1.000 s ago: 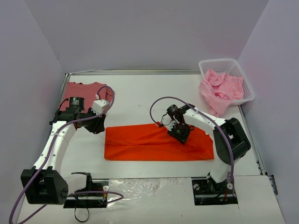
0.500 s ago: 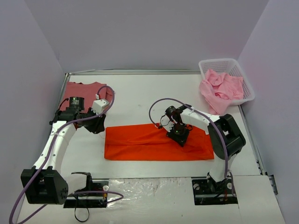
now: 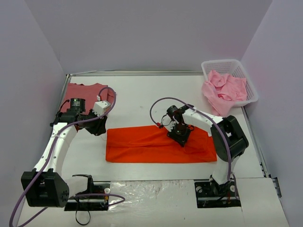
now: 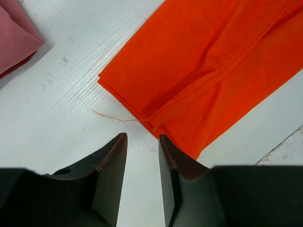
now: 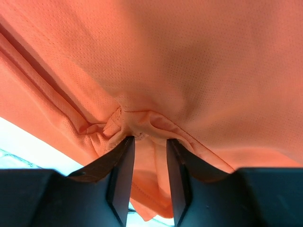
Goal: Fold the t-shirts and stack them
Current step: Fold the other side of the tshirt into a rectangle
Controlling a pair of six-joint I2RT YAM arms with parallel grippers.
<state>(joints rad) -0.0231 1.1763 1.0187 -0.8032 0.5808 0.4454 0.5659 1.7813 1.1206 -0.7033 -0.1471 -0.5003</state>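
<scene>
An orange-red t-shirt [image 3: 156, 144] lies folded into a long strip across the middle of the table. My right gripper [image 3: 179, 134] presses down on its right half. In the right wrist view the jaws [image 5: 150, 139] stand slightly apart, open, with a puckered ridge of orange cloth [image 5: 137, 120] at their tips. My left gripper [image 3: 100, 127] hovers just off the strip's left end, open, with bare table between its fingers [image 4: 142, 142] and the shirt's corner [image 4: 199, 71] just ahead. A dusty rose t-shirt [image 3: 83, 90] lies folded at the back left. Light pink t-shirts [image 3: 223, 90] fill the basket.
The white lattice basket [image 3: 220, 61] stands at the back right corner, with pink cloth spilling over its front rim. A loose orange thread [image 4: 113, 117] trails from the shirt's corner. Grey walls close in the table on three sides. Crinkled clear film [image 3: 151, 189] covers the near edge.
The right gripper's jaws have spread apart over the orange cloth, and it has shifted a little to the left. The left arm has not moved.
</scene>
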